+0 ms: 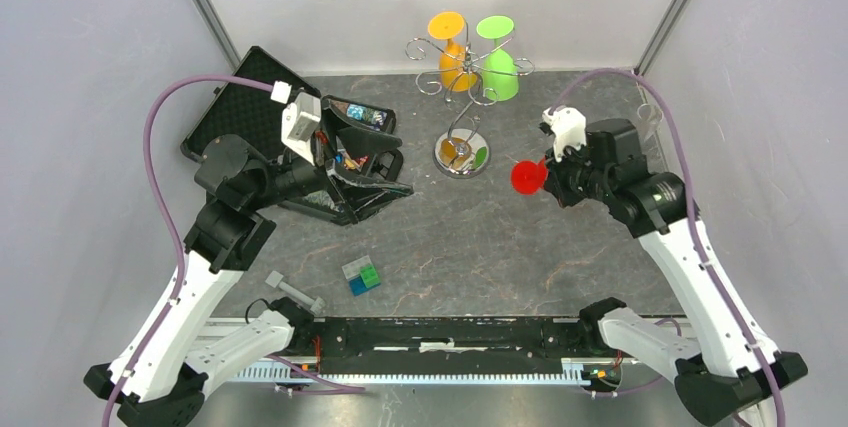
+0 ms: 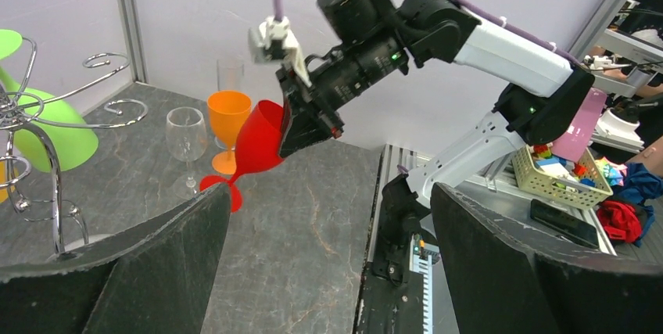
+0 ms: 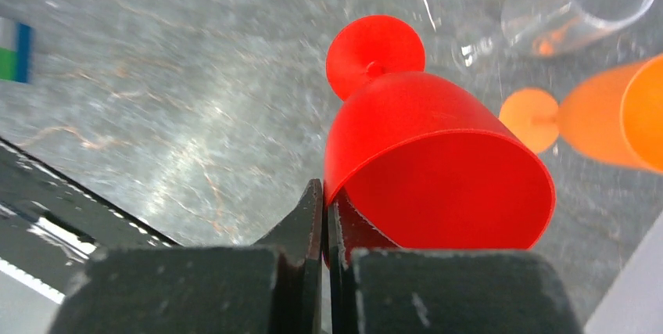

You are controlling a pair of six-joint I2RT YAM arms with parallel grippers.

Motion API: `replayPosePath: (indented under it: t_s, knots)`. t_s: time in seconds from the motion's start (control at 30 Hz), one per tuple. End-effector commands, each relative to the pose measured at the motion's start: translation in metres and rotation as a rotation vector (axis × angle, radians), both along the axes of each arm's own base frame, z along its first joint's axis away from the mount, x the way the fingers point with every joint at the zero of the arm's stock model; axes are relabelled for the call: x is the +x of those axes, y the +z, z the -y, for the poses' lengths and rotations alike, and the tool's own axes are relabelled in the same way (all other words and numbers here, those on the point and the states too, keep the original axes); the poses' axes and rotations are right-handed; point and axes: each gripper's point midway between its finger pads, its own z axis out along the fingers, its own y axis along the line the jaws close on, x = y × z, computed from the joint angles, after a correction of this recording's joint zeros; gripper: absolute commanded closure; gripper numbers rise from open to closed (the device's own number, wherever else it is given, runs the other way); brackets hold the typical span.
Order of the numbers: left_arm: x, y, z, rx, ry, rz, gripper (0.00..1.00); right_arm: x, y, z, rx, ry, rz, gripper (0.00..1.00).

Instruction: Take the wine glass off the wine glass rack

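My right gripper is shut on the rim of a red wine glass, one finger inside the bowl and one outside. The glass hangs tilted above the table, its foot pointing away from the gripper, just right of the wine glass rack. The rack's scroll arms carry an orange glass and a green glass upside down. The left wrist view shows the red glass in the right gripper. My left gripper stands wide open and holds nothing, left of the rack's mirrored base.
An open black case lies at the back left under my left arm. A small box of coloured blocks and a grey tool sit near the front. A clear glass and an orange glass stand on the table's right side.
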Motion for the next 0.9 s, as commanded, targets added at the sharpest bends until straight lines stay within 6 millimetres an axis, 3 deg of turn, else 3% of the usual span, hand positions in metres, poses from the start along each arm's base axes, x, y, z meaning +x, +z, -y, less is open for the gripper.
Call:
replayPosePath:
  t_s: [0.0, 0.5, 0.87]
  knots:
    - [0.001, 0.007, -0.004, 0.0, 0.028, 0.06, 0.0, 0.005, -0.035, 0.027, -0.146, -0.11, -0.072, 1.0]
    - [0.007, 0.003, -0.002, 0.005, 0.038, 0.038, 0.0, 0.018, -0.095, 0.042, -0.269, -0.232, -0.195, 1.0]
    - [0.011, 0.0, -0.002, 0.008, 0.058, 0.033, 0.0, 0.032, -0.107, 0.031, -0.235, -0.23, -0.188, 1.0]
